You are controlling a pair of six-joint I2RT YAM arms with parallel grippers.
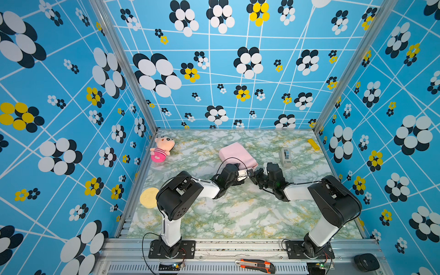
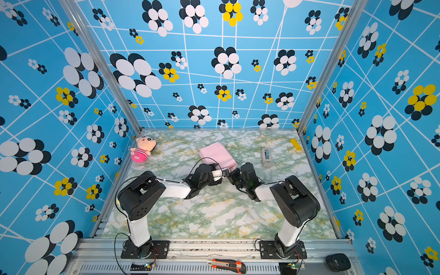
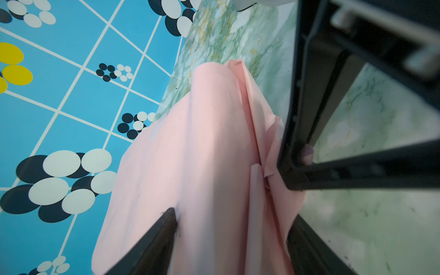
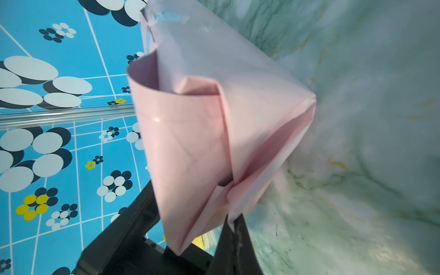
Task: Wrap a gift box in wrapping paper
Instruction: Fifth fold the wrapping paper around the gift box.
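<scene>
Tightly, the right gripper [image 4: 234, 226] pinched a corner of the wrapping paper [image 4: 202, 133] — the left gripper [image 3: 231, 220] straddled it, jaws apart.

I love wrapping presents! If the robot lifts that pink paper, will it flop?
Probably floppy: the wrapping paper curls into a loose open flap. It likely keeps folds, since sharp creases show. Being thin, it could tear where the right end effector pinches its corner.

Pale pink wrapping paper [image 1: 235, 152] — green-white marbled table [image 1: 238, 214], blue walls [image 1: 214, 71] with black, white, yellow flowers.
</scene>
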